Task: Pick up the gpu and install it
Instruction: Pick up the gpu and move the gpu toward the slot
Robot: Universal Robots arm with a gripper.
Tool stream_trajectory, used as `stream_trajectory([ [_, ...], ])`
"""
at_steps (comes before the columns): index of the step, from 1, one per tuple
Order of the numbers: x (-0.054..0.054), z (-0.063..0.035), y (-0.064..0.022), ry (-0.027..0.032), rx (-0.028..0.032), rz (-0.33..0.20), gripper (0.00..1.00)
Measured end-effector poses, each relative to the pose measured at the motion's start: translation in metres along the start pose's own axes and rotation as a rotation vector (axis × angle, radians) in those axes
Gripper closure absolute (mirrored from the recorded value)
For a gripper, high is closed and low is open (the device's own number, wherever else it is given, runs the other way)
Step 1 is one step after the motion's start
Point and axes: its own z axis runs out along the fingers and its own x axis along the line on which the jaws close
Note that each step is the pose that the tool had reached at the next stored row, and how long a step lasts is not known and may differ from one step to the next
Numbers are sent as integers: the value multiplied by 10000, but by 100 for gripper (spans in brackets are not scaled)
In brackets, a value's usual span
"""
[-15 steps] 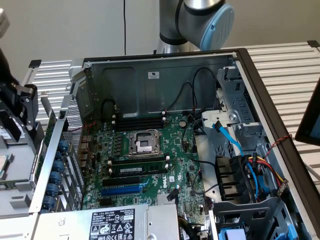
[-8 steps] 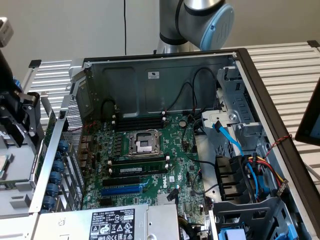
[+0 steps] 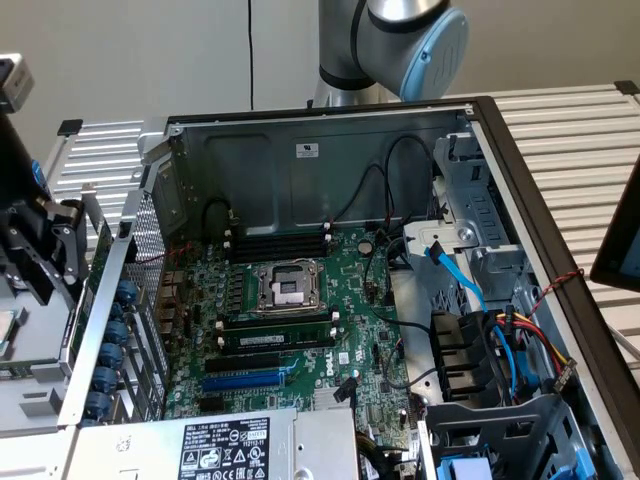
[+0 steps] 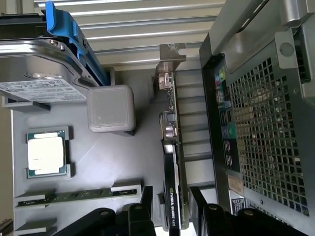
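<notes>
The gpu stands on its long edge in a grey parts tray on the slatted bench, just beside the perforated rear wall of the computer case. Its silver bracket is at the end away from the wrist. The step in hand looks to be the grasp. To do it well, the jaws should sit square to the card and centred over the black cooler shroud, so that both sides meet flat faces together rather than the bracket or the port connectors. The side nearest the case has little room and needs watching. The jaws stand wide, one on each side of the shroud end of the card, holding nothing and, as far as I can tell, not touching it.
</notes>
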Motion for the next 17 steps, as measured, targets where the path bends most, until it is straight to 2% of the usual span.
stream_trajectory([
  [3,-2,35,3,14,-103,7,58],
  [8,-40,81,25,22,-148,-32,58],
  [13,-38,100,23,55,-288,-127,58],
  [17,-37,132,18,106,-408,-392,58],
])
